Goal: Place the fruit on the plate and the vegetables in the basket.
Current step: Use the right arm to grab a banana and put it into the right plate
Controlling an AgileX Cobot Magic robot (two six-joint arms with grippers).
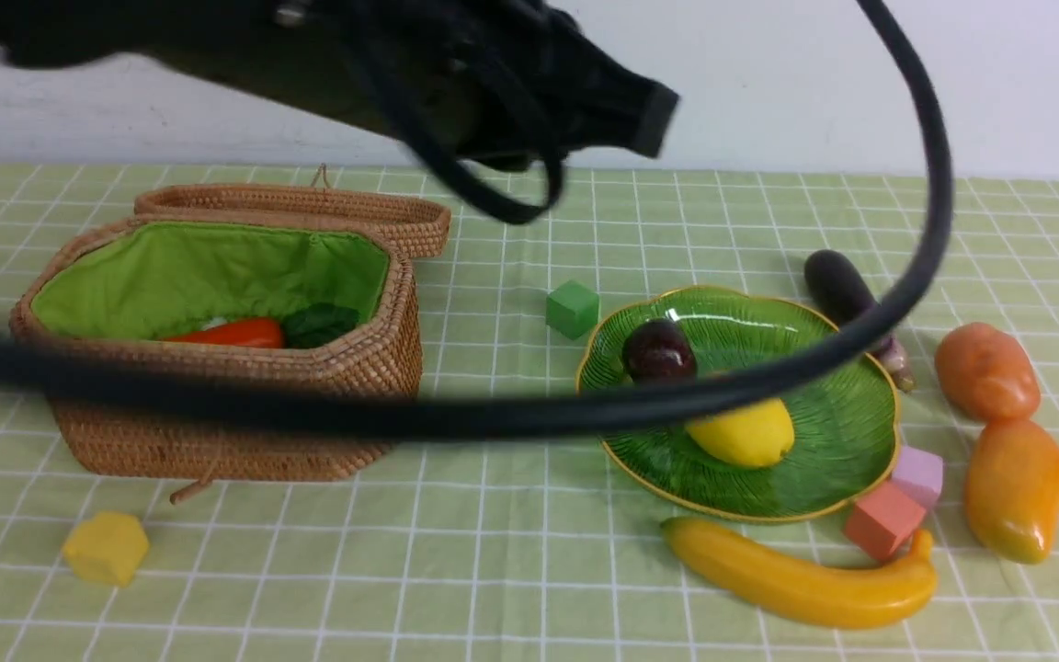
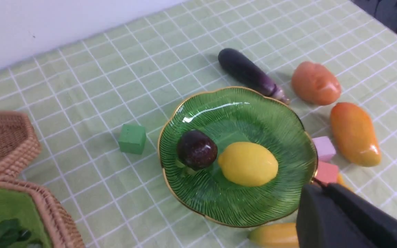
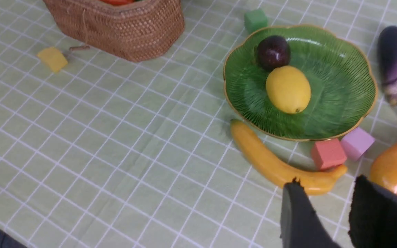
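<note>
The green plate [image 1: 847, 432] holds the purple mangosteen [image 1: 658, 351] and the yellow lemon [image 1: 743, 432]. The banana [image 1: 796, 579] lies in front of the plate, with the mango [image 1: 1015, 489] and potato [image 1: 986, 370] to its right and the eggplant [image 1: 837, 285] behind it. The carrot [image 1: 235, 333] lies in the open wicker basket [image 1: 217, 432]. The gourd is out of view. My left gripper [image 2: 322, 186] is shut and empty, high above the plate's near edge. My right gripper [image 3: 326, 182] is open and empty, above the cloth near the banana's [image 3: 274, 162] stem end.
Foam blocks lie about: green [image 1: 572, 309] left of the plate, pink-red [image 1: 883, 519] and lilac [image 1: 918, 475] between plate and banana, yellow [image 1: 107, 548] in front of the basket. The blurred left arm [image 1: 493, 74] and a black cable [image 1: 493, 414] cross the front view.
</note>
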